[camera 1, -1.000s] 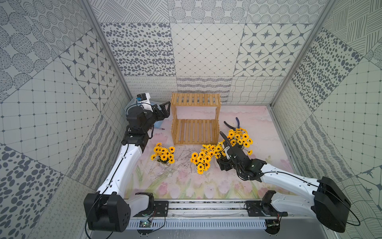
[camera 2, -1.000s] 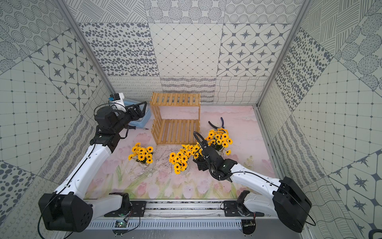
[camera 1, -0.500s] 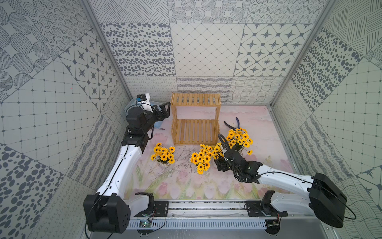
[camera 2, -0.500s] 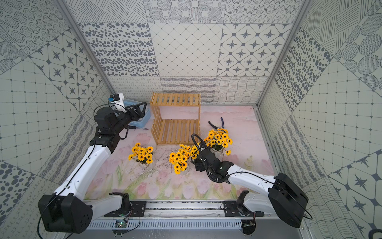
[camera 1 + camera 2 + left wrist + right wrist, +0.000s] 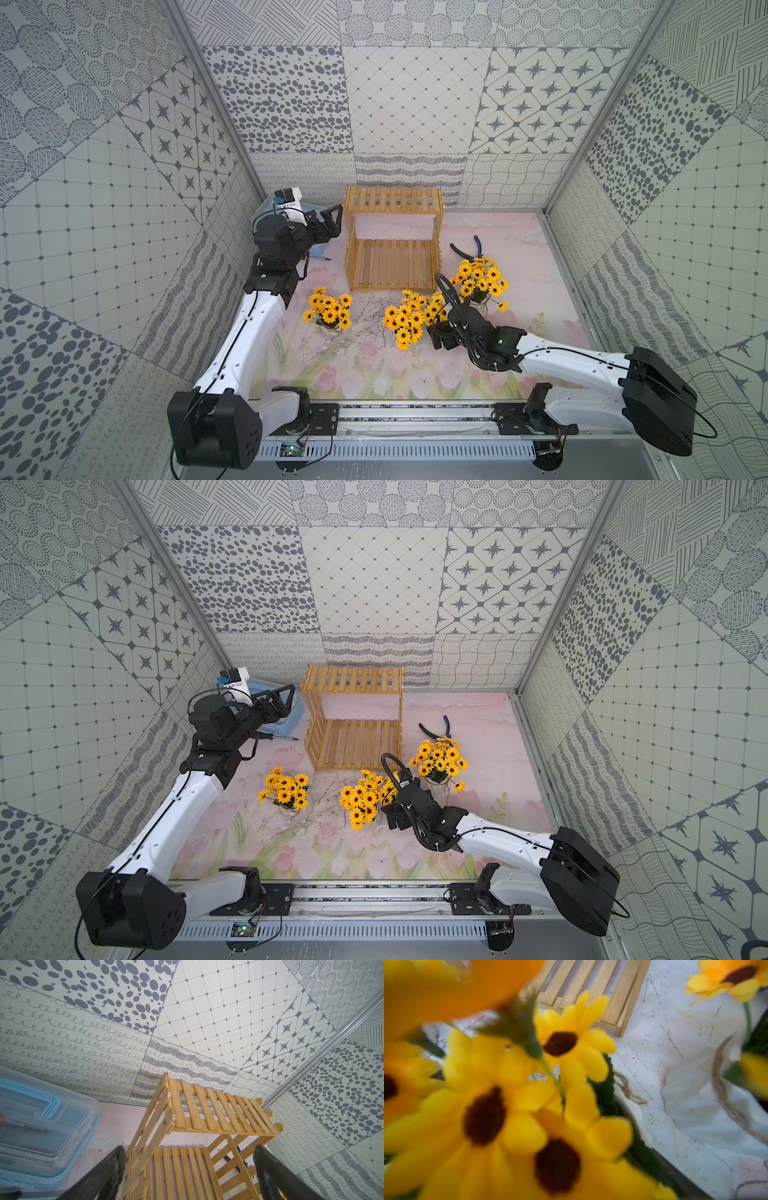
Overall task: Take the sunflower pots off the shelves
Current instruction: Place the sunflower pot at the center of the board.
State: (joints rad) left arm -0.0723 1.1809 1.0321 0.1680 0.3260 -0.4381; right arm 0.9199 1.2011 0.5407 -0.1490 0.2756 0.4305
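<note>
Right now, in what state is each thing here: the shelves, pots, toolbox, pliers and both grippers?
shelves: both tiers empty.
sunflower pots: on the table, none on the shelves.
toolbox: lid shut.
pliers: lying flat.
left gripper: open, empty.
right gripper: beside the pots; open.

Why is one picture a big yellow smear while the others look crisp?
Right wrist view: the sunflowers sit too close to the lens and blur, while the shelves behind look sharper. Left wrist view: shelves crisp, the left gripper dark and soft at the frame's edge. Both top views: even, soft light, only faint shadows.
</note>
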